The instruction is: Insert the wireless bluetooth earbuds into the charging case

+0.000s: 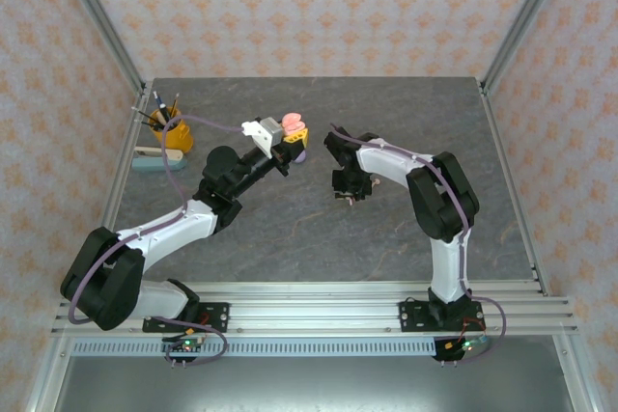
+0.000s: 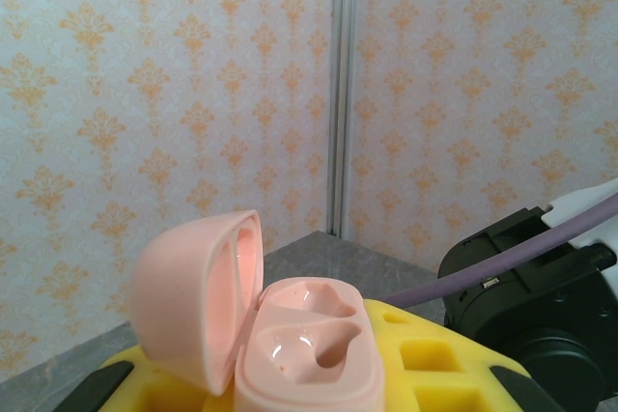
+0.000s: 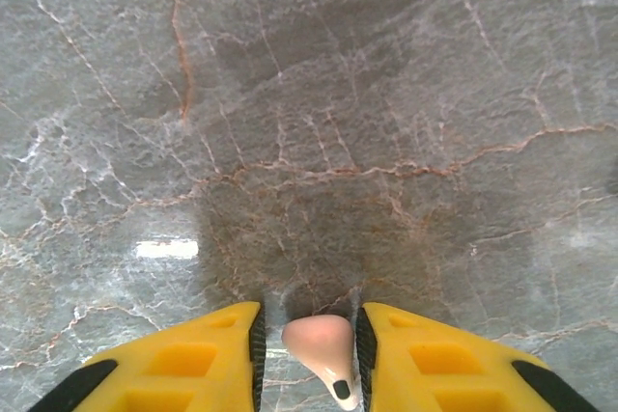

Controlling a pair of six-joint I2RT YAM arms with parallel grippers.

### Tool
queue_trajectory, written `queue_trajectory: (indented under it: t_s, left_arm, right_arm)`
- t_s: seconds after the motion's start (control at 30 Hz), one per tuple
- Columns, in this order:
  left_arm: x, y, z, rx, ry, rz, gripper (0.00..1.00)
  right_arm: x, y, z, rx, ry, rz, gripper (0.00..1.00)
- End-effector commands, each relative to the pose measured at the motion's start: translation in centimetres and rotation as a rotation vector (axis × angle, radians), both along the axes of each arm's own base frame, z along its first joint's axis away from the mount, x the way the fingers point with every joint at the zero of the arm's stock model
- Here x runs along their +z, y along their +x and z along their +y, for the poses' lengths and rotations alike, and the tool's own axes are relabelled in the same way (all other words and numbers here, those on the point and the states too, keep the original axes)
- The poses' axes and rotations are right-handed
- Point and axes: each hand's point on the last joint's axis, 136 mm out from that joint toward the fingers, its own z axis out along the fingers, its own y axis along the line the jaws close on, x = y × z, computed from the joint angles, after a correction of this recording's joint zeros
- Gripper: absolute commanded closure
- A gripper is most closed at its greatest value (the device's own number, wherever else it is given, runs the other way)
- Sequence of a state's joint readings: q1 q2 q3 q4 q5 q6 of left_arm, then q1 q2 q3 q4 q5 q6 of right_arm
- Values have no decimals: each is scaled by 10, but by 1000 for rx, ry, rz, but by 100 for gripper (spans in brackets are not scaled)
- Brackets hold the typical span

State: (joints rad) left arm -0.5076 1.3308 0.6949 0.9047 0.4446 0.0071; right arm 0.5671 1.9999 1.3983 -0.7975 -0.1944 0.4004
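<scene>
- Seen from above: left hand (image 1: 290, 140) clamped on the open pink charging case (image 1: 294, 124) and holding it raised over the grey worktop (image 1: 290, 238). Right hand (image 1: 348, 190) low near the worktop, apart from the case.
- Seen from the left wrist: case gripped low on its body between yellow fingers (image 2: 425, 359), with the lid tilted open to the left. Two glossy wells, both empty. Probably a hard and smooth shell, so a little slippery in the grip.
- Seen from the right wrist: one salmon-pink earbud (image 3: 322, 343) between the yellow fingers (image 3: 193, 364), which stand narrowly apart. The pads do not both press it yet. Rounded pink head, pale stem end with a small dark dot. Judged very light, stiff and smooth, so easy to squeeze out sideways. Better to take hold across the rounded head with gentle force and leave the stem free for the well.
</scene>
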Motion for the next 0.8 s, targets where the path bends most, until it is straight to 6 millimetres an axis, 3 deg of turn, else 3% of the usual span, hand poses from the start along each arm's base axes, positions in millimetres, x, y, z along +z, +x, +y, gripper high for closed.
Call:
queue_trajectory:
  t_s: [0.0, 0.4, 0.57, 0.77]
  left_arm:
    - [18, -2, 4, 2, -29, -47, 100]
    - [19, -2, 3, 0, -27, -45, 100]
    - [21, -1, 3, 1, -27, -47, 100]
    - [22, 0, 3, 2, -23, -46, 100]
  right_arm:
    - [-11, -10, -16, -1, -86, 39, 71]
    - [-4, -9, -13, 1, -46, 7, 84]
    - [13, -3, -9, 0, -3, -60, 85]
    - [50, 9, -5, -6, 53, -179, 86]
